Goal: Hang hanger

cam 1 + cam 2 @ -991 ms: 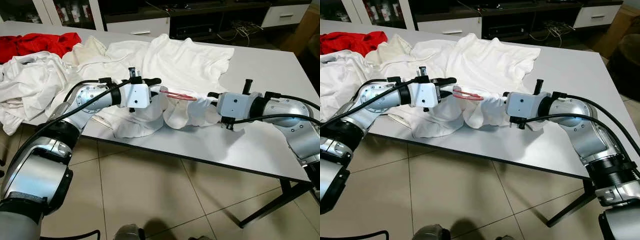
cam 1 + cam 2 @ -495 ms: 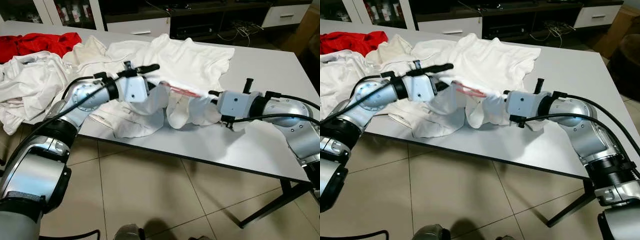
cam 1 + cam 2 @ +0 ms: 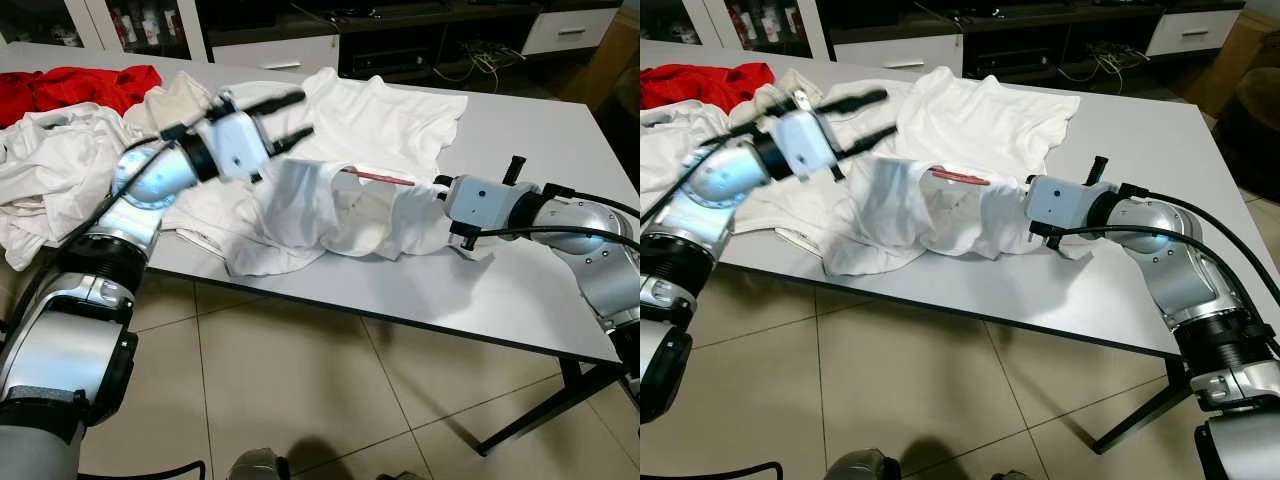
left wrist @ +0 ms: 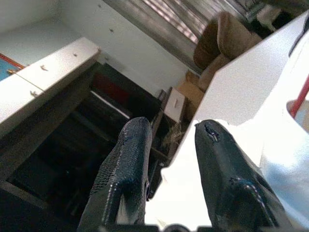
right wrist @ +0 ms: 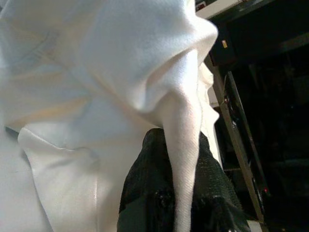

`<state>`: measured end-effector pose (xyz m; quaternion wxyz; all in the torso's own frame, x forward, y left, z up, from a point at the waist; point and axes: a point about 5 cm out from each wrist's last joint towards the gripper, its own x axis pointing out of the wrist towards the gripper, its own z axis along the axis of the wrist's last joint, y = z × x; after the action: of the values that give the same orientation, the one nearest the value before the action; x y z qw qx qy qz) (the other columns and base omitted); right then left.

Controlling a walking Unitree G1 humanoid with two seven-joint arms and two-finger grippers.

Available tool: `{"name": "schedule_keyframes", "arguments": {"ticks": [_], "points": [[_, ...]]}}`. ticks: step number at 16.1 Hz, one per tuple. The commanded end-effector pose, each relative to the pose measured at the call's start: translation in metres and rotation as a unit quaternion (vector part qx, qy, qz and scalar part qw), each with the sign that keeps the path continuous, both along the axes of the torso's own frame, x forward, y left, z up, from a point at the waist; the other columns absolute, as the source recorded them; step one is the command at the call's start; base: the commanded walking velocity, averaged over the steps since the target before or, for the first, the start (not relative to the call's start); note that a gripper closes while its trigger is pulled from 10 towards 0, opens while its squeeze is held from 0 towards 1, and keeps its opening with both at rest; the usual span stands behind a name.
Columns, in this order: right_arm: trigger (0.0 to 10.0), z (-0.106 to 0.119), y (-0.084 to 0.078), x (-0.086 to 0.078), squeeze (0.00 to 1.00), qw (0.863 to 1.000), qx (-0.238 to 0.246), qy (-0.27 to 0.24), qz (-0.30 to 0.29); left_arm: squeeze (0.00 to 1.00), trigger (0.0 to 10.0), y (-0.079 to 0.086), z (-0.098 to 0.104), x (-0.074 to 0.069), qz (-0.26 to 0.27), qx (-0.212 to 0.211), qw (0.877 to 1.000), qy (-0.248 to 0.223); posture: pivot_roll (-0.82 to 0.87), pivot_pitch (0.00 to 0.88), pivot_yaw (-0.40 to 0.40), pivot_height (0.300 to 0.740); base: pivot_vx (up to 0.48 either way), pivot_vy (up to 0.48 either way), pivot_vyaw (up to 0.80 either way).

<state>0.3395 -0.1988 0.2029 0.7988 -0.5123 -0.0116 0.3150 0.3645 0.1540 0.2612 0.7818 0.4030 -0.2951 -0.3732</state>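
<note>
Thin red hanger lies half-sleeved inside crumpled white shirt on grey desk. Right gripper pinches shirt cloth; left gripper hovers spread, empty. Risk: one-sided tension could slide the hanger out.

A long white table stands on a beige tiled floor. White clothes lie heaped across its far left part, with a red garment at the far left corner. A white shirt lies spread flat near the middle. Another white shirt is bunched near the front edge. The table's right part is bare.
</note>
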Motion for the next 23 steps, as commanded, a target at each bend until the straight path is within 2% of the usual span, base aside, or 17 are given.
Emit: {"name": "schedule_keyframes", "arguments": {"ticks": [1,3,4,5,6,8,10,11,12,15,17,18,19,20,21,22,23], "points": [[0.0,0.006,-0.004,0.003,0.0,1.0,0.02,-0.01,-0.019,0.17,10.0,0.006,0.01,-0.002,-0.005,-0.021,1.0,-0.003,0.13,0.0,0.035,0.74,0.0,0.0,0.0],[0.0,0.01,-0.006,0.006,0.0,0.998,0.046,-0.015,-0.035,0.18,10.0,0.011,0.018,-0.003,-0.008,-0.088,0.996,0.004,0.13,0.0,0.036,0.74,0.0,0.0,0.0],[0.0,0.014,-0.007,0.008,0.0,0.994,0.089,-0.017,-0.055,0.18,10.0,0.014,0.023,-0.004,-0.013,-0.155,0.988,0.011,0.13,0.0,0.035,0.74,0.0,0.0,0.0],[0.0,0.016,-0.007,0.009,0.0,0.991,0.115,-0.017,-0.064,0.17,10.0,0.015,0.025,-0.006,-0.015,-0.19,0.981,0.015,0.13,0.0,0.034,0.74,0.0,0.0,0.0],[10.0,0.019,-0.005,0.01,0.0,0.978,0.19,-0.014,-0.08,0.17,10.0,0.017,0.019,-0.011,-0.017,-0.284,0.958,0.04,0.14,0.0,0.032,0.74,0.0,0.0,0.0],[10.0,0.019,-0.005,0.01,0.0,0.975,0.206,-0.013,-0.083,0.15,10.0,0.018,0.016,-0.012,-0.018,-0.304,0.951,0.048,0.14,0.0,0.032,0.74,0.0,0.0,0.0],[10.0,0.021,-0.005,0.012,0.0,0.958,0.269,-0.013,-0.098,0.13,10.0,0.023,0.004,-0.014,0.01,-0.376,0.923,0.076,0.14,0.0,0.027,0.74,0.0,0.0,0.0],[10.0,0.026,-0.009,0.016,0.0,0.939,0.322,-0.02,-0.115,0.11,10.0,0.031,-0.007,-0.016,0.051,-0.454,0.884,0.098,0.15,0.0,0.026,0.74,0.0,0.0,0.0],[10.0,0.03,-0.01,0.018,0.0,0.929,0.348,-0.025,-0.122,0.1,10.0,0.034,-0.015,-0.017,0.075,-0.491,0.861,0.109,0.15,0.001,0.025,0.74,0.0,0.0,0.0],[10.0,0.031,-0.007,0.018,0.0,0.924,0.363,-0.02,-0.118,0.11,10.0,0.033,-0.03,-0.02,0.112,-0.517,0.838,0.129,0.15,0.0,0.022,0.74,0.0,0.0,0.0],[10.0,0.028,-0.002,0.016,0.0,0.92,0.375,-0.013,-0.114,0.07,10.0,0.023,-0.046,-0.028,0.137,-0.526,0.826,0.152,0.15,0.0,0.026,0.74,0.0,0.0,0.0],[10.0,0.024,0.003,0.013,0.0,0.916,0.385,-0.006,-0.111,0.03,10.0,0.013,-0.062,-0.039,0.176,-0.535,0.808,0.172,0.15,0.0,0.03,0.74,0.0,0.0,0.0],[10.0,0.023,0.003,0.012,0.0,0.915,0.387,-0.004,-0.111,0.03,10.0,0.011,-0.065,-0.042,0.187,-0.538,0.803,0.176,0.15,0.0,0.03,0.74,0.0,0.0,0.0],[10.0,0.022,0.005,0.009,0.0,0.917,0.385,-0.002,-0.105,0.04,10.0,0.01,-0.077,-0.047,0.224,-0.541,0.789,0.187,0.14,0.0,0.035,0.74,0.0,0.0,0.0],[10.0,0.021,0.006,0.008,0.0,0.918,0.384,-0.001,-0.102,0.04,10.0,0.01,-0.083,-0.049,0.24,-0.539,0.785,0.19,0.14,0.0,0.035,0.74,0.0,0.0,0.8],[10.0,0.022,0.007,0.007,0.0,0.921,0.378,-0.002,-0.095,0.03,10.0,0.006,-0.091,-0.052,0.243,-0.545,0.774,0.212,0.14,0.0,0.035,0.74,0.0,0.0,0.79],[10.0,0.022,0.007,0.007,0.0,0.922,0.377,-0.002,-0.092,0.03,10.0,0.003,-0.091,-0.053,0.237,-0.543,0.776,0.215,0.14,0.0,0.035,0.74,0.0,0.0,0.79]]}}
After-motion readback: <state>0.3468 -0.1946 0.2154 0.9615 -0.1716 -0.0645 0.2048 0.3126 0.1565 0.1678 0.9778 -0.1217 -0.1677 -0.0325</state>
